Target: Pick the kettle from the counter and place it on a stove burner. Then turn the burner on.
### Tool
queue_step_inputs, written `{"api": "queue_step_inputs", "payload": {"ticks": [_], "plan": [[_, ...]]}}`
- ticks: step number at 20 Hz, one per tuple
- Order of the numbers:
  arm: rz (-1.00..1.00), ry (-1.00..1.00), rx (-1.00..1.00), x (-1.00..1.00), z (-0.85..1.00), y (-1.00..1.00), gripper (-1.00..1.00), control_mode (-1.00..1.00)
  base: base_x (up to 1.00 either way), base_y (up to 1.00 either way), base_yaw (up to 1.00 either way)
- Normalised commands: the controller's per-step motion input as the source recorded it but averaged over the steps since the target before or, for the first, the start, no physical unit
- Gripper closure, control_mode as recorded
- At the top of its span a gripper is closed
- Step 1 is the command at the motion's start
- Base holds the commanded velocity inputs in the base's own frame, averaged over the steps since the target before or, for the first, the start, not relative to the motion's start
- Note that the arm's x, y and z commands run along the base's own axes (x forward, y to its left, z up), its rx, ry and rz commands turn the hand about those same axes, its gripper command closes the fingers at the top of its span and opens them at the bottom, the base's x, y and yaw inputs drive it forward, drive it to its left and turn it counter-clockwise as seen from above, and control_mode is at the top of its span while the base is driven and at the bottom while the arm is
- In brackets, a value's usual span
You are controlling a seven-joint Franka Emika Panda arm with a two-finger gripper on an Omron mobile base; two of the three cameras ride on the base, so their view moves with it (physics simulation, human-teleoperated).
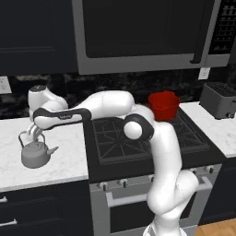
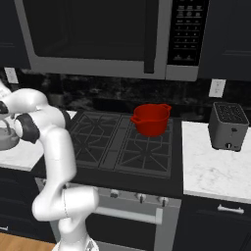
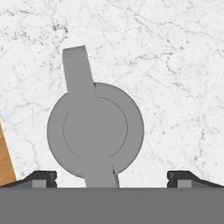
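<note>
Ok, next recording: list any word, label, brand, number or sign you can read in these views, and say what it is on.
No text can be read.
Microwave control panel: rows of small pale button marks, too small and blurred to read.
Toaster: no label; only a small dark dot low on its front.
Kettle, red pot, stove knobs, wall outlets: no markings seen.

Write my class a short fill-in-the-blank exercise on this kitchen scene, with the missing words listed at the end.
1. The small squat grey metal kettle stands on the white marble-look ____.
2. The robot's claw hangs over the kettle with its jaws ____.
3. The pot on the black stove grate is coloured ____.
4. The grey toaster stands to the ____ of the stove.

Missing words: counter; open; red; right
</note>
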Motion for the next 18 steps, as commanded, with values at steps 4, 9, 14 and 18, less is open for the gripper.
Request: {"api": "queue_step_inputs", "payload": {"ticks": [4, 9, 14, 18], "plan": [[0.00, 0.05, 0.00, 0.24, -0.12, 0.16, -1.00, -1.00, 0.00, 0.00, 0.00], [0.00, 0.03, 0.00, 0.02, -0.03, 0.00, -1.00, -1.00, 0.00, 0.00, 0.00], [0.00, 0.00, 0.00, 0.00, 0.00, 0.00, 1.00, -1.00, 0.00, 0.00, 0.00], [0.00, 0.00, 0.00, 0.00, 0.00, 0.00, 1.00, -1.00, 0.00, 0.00, 0.00]]}}
